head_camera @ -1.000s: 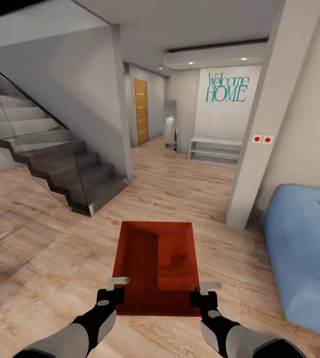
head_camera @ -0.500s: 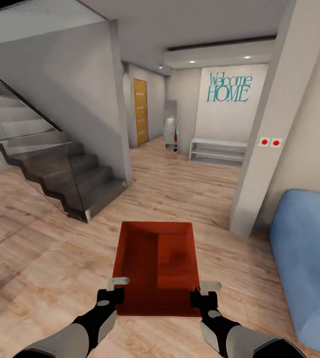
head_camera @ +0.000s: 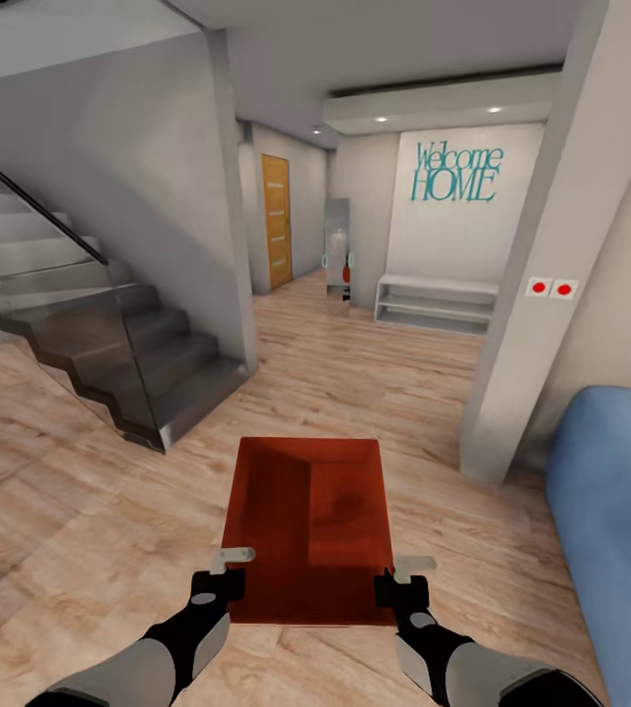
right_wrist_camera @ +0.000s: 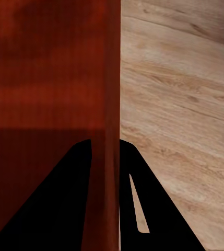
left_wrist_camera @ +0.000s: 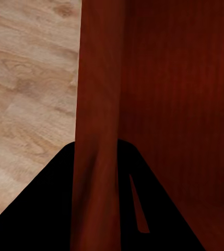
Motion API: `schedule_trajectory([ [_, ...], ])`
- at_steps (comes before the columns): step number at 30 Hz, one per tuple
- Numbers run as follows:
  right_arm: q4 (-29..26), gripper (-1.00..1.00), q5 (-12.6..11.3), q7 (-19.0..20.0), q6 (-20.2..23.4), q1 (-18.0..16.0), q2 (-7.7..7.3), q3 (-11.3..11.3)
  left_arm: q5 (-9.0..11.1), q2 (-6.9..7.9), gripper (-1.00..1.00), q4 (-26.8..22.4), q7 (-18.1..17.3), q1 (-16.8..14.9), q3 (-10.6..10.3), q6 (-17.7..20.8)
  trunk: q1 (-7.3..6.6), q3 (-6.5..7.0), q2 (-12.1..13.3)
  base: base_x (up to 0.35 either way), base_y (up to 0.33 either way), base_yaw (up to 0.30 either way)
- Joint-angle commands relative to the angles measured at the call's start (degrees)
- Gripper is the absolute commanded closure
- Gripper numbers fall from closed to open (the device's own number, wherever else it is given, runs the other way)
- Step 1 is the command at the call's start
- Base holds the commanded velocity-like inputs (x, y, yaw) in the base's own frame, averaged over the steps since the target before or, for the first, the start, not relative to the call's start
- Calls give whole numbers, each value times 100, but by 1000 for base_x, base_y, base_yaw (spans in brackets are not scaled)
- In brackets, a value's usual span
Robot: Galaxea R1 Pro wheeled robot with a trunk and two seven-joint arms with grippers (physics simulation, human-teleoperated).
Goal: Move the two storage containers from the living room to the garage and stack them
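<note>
Storage container [head_camera: 307,530]: orange-red, thin walls, smooth with a faint sheen inside; fine vertical streaking on the wall in the left wrist view [left_wrist_camera: 98,130]. Floor [head_camera: 403,383]: light wood planks, visible grain, low satin finish. Staircase [head_camera: 148,363]: dark grey matt treads behind a clear glass panel. Door [head_camera: 276,221]: warm wood. Sofa [head_camera: 619,511]: blue, soft cloth look, matt. Walls and pillar [head_camera: 521,324]: plain, matt, off-white.
</note>
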Motion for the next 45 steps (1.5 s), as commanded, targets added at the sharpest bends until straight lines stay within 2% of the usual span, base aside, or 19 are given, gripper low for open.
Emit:
schedule_trajectory([
  [1, -2, 100, 160, 26, 8, -5, -93, -258, 482, 286, 100, -12, 45, -8, 226, 7, 4, -7, -4, 323, 0, 0],
  [12, -3, 100, 160, 27, 10, -5, -93, -259, 478, 328, 100, 5, 50, -12, 227, 7, 4, -7, -4, 323, 0, 0],
  [45, -2, 100, 169, 33, 7, -5, -93, -260, 500, 330, 100, 22, 50, -9, 236, 24, 4, -7, -4, 323, 0, 0],
])
